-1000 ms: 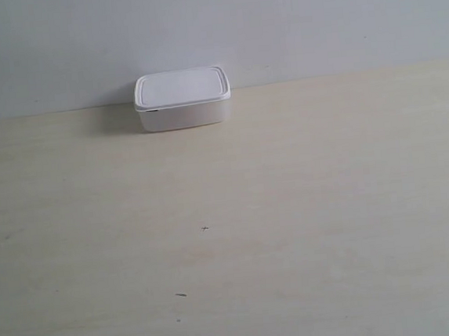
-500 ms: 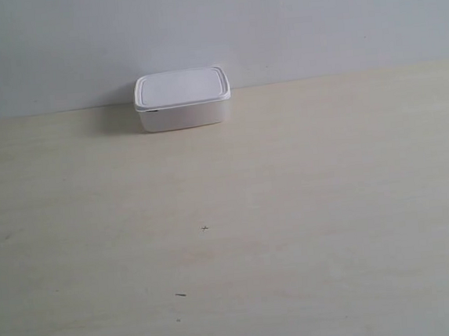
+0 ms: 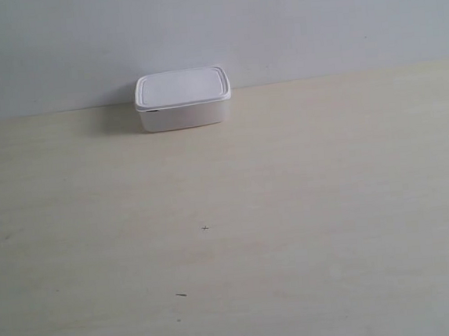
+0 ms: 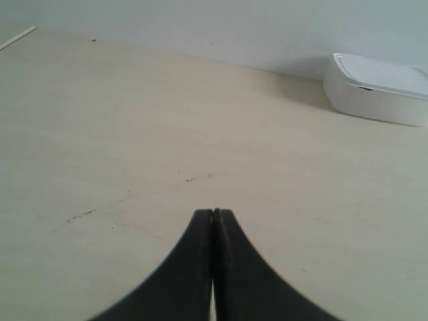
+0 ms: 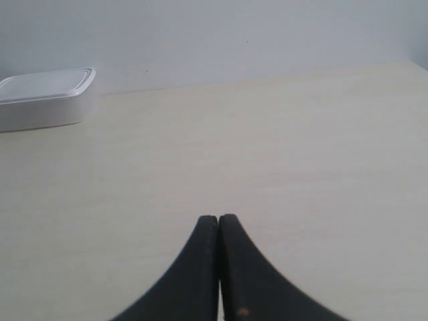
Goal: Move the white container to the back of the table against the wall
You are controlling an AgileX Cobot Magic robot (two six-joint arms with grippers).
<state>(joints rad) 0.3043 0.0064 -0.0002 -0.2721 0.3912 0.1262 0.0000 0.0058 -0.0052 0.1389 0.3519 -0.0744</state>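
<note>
At back of cream table [image 3: 291,209], beside grey-blue wall [image 3: 290,21]: shallow white lidded plastic container [image 3: 182,99].
Pressed closed and empty: left fingers [image 4: 190,267], right fingers [image 5: 197,267].

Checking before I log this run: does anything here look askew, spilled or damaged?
Nothing stands out. The white container sits upright and lidded at the back of the table, by the wall. The left gripper and right gripper are shut and empty, away from it.

the left hand [image 4: 212,221] hangs over the desk [image 4: 120,134], its dark fingers [image 4: 190,274] pressed together on nothing. far off, the lidded white container [image 4: 378,90] sits by the wall [image 4: 200,27].
</note>
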